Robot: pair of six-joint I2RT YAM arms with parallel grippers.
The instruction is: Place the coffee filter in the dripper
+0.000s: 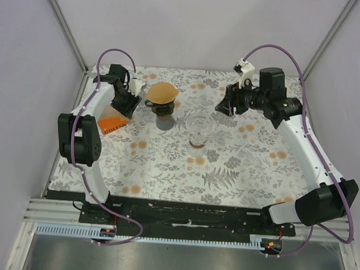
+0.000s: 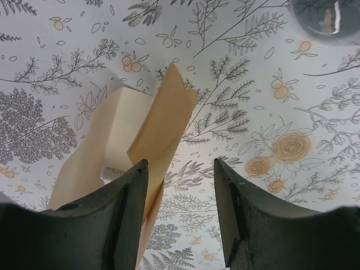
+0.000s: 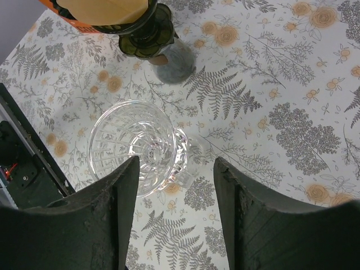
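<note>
A brown paper coffee filter [image 1: 162, 93] sits open in the dark dripper [image 1: 162, 108] at the back middle of the table; both show at the top of the right wrist view, the filter [image 3: 107, 8] above the dripper [image 3: 145, 35]. My left gripper [image 1: 128, 101] is open and empty just left of the dripper, over the orange filter box [image 1: 113, 123]. In the left wrist view my gripper [image 2: 181, 166] has its left finger beside the box's cream flap [image 2: 160, 132]. My right gripper [image 1: 224, 106] is open and empty, hovering right of a clear glass cup [image 1: 200, 129].
The clear glass cup [image 3: 135, 145] stands below my right gripper [image 3: 175, 163], partly behind its left finger. The flowered tablecloth [image 1: 239, 169] covers the table. Metal frame posts [image 1: 64, 24] and grey walls ring the table. The black base rail [image 1: 187, 212] lies along the near edge.
</note>
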